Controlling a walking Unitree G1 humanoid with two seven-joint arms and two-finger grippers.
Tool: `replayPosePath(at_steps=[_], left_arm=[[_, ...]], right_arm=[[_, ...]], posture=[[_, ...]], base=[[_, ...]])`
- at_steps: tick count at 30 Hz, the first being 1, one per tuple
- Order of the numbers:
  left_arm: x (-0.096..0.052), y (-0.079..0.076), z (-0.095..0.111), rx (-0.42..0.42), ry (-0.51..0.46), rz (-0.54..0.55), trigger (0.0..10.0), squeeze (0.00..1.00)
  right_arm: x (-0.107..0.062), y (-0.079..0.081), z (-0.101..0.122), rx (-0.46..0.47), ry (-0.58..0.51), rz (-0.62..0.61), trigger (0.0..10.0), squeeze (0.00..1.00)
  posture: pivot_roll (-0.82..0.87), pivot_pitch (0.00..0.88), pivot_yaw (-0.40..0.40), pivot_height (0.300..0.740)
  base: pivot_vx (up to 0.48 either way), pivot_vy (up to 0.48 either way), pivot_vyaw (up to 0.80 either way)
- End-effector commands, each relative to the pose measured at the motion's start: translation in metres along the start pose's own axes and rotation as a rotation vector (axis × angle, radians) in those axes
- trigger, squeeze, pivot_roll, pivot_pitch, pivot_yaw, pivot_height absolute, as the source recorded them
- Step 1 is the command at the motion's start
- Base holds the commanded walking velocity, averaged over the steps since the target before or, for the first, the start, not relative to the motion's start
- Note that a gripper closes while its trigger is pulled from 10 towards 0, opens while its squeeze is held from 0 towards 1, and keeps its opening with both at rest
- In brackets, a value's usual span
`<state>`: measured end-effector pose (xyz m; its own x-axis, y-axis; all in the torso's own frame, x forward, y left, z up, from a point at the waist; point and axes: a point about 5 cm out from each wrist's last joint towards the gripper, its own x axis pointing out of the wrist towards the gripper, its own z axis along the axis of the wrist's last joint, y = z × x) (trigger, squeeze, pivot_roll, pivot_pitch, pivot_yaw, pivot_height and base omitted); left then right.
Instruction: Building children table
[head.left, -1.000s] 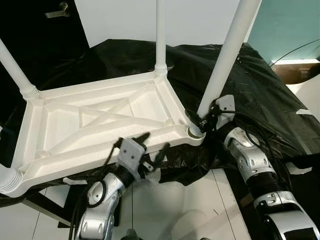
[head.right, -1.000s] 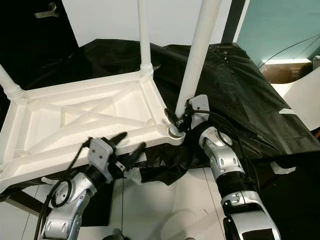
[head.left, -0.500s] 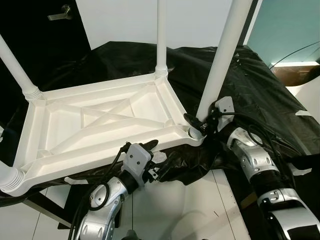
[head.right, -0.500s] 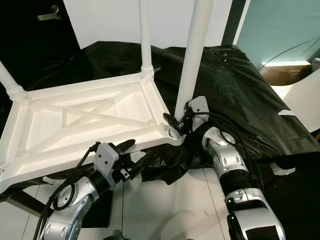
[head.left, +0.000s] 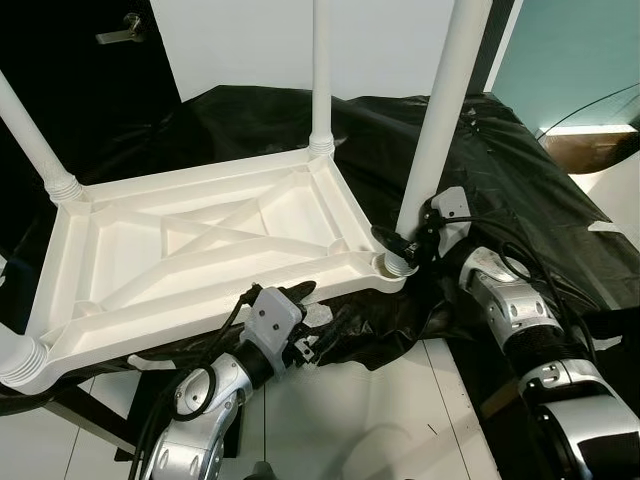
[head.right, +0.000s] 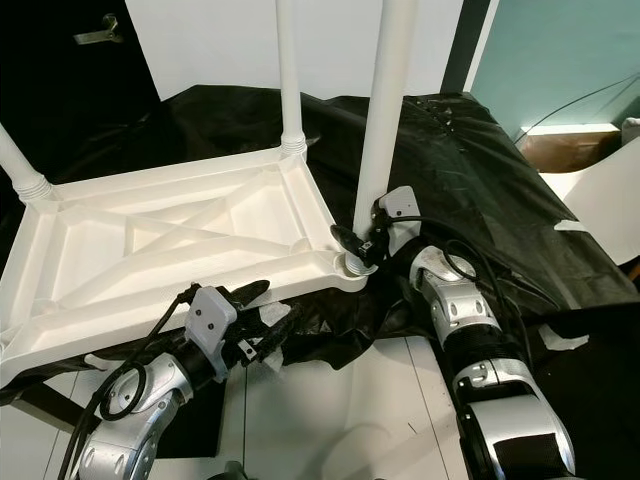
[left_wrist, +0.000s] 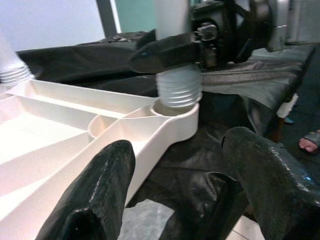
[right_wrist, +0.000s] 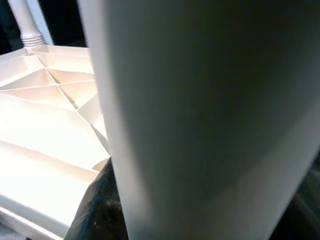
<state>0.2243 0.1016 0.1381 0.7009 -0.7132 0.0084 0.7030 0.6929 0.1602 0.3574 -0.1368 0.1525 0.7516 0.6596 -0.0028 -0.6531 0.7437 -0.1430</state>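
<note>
Black sheeting (head.left: 520, 170) underlies the tabletop (head.left: 200, 250); right fingers (head.left: 392, 242) clamp a leg (head.left: 440, 120), left fingers (left_wrist: 95, 200) apart.

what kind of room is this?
Probably a room in a home, used for assembly: white tiled floor, a dark door with a lever handle, and a black plastic sheet draped over a work surface.

Head eyes look down; wrist views sit close, perhaps sharing table leg (left_wrist: 176, 75).
</note>
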Motion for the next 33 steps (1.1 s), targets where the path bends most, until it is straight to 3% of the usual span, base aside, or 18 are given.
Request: replayPosePath(at_steps=[1, 13, 20, 33], left_arm=[[-0.001, -0.003, 0.002, 0.001, -0.001, -0.023, 10.0, 0.0], [-0.001, -0.001, 0.004, 0.002, 0.003, -0.015, 10.0, 0.0], [-0.003, -0.001, 0.006, 0.0, 0.005, -0.009, 10.0, 0.0], [-0.008, 0.005, 0.011, 0.012, 0.009, -0.003, 10.0, 0.0]], right_arm=[[0.002, 0.007, -0.014, 0.024, 0.071, 0.041, 10.0, 0.0], [0.012, 0.021, -0.013, -0.035, 0.096, 0.163, 10.0, 0.0], [0.004, 0.009, -0.022, -0.026, 0.138, 0.106, 10.0, 0.0], [-0.01, 0.013, -0.038, -0.107, 0.176, 0.158, 10.0, 0.0]], posture=[[0.12, 0.029, -0.003, 0.74], [0.12, 0.049, -0.009, 0.74], [0.12, 0.053, -0.012, 0.74], [0.13, 0.062, 0.008, 0.74]], base=[[0.0, 0.0, 0.0], [0.0, 0.0, 0.0], [0.0, 0.0, 0.0], [0.0, 0.0, 0.0]])
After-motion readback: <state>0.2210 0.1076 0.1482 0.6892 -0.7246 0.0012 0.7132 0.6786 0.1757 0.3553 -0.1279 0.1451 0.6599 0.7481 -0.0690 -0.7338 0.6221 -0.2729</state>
